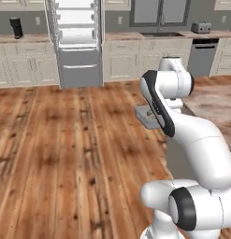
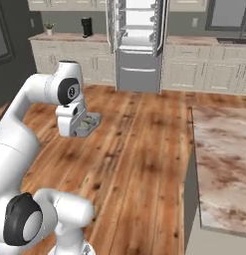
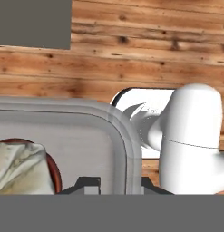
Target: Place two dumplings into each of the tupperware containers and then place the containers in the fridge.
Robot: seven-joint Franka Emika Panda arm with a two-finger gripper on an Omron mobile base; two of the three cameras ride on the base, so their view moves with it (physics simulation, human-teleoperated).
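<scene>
Tupperware container (image 2: 90,122) held above wood floor (image 1: 65,154), rim pinched in gripper (image 3: 111,183) jaws | dumpling (image 3: 18,167) inside, cropped at hand-view edge | container mostly hidden behind arm in left base view | arm folded, hand level | fridge (image 1: 78,42) open, well apart

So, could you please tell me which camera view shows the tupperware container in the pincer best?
The hand view: the tupperware container shows close up, with its rim, rounded corner and a dumpling inside. In the right base view it is small, beside the pincer. In the left base view it is mostly hidden behind the arm.
</scene>
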